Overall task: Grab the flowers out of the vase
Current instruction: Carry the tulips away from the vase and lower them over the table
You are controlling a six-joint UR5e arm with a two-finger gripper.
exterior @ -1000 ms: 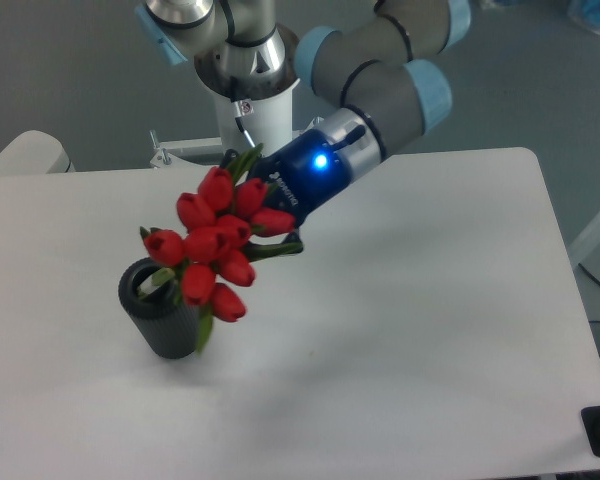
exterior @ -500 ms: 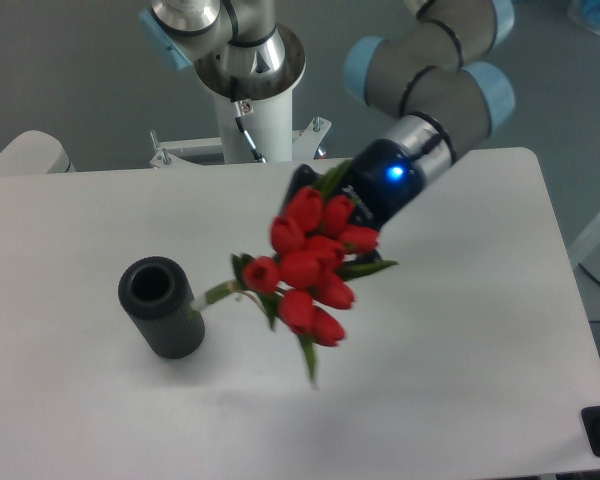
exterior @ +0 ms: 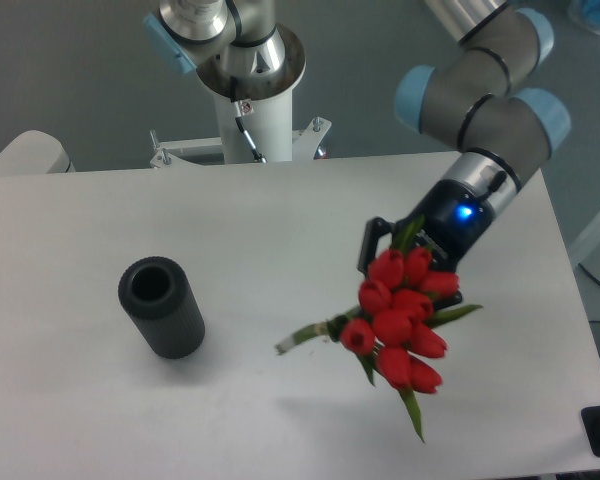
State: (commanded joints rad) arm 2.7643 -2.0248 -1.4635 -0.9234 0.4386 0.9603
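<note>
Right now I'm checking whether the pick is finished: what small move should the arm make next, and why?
Probably a short lowering toward the table to set the bunch down. The flowers are fully out of the vase, well off to its right, stem ends hanging free in the air. The gripper appears closed on the bunch, though the buds hide its fingers.

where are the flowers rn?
Flowers sit in the gripper, right of centre above the table, well right of the vase.
</note>
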